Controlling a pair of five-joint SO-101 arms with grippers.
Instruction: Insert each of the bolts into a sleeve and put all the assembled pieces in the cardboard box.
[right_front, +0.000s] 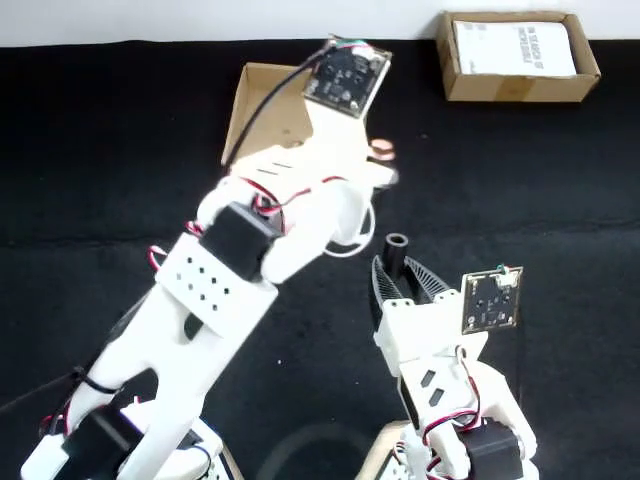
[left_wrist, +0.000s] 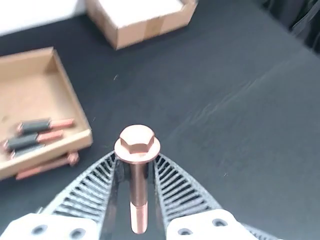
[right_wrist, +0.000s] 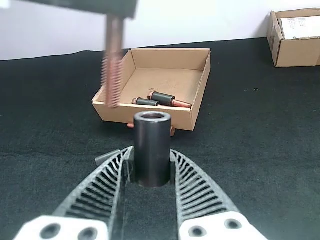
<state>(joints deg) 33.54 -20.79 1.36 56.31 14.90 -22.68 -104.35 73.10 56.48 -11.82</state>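
A: Entry 1, left end effector (left_wrist: 137, 164)?

B: Clamped on 1 copper bolt (left_wrist: 138, 187), with the fingers on the shank just under the hex head. The bolt hangs threaded end down, above the tabletop (right_front: 560, 200). It is higher than the sleeve and farther off, on the box side, and it is not in the sleeve.

A: Entry 2, right end effector (right_wrist: 152, 156)?

B: Closed on 1 black sleeve (right_wrist: 152, 147), which stands upright with its bore open at the top. It sits on the near side, right of centre. I cannot tell whether its base touches the tabletop.

A: Entry 3, box?

B: 1 open cardboard box (right_wrist: 165, 57), far side, left of centre. In the high view the left arm covers part of it. It holds at least 2 assembled pieces (right_wrist: 161, 97), lying flat on the floor of the box. Each is a dark sleeve with copper showing at the ends.

A: Anything outside it?

B: 1 loose bolt (left_wrist: 47, 168), flat on the tabletop just beside the box's near wall, with no sleeve on it.

A: Other stock?

B: 1 second box (right_front: 510, 88), far right and well apart from everything else, with white paper (right_front: 515, 48) lying inside.
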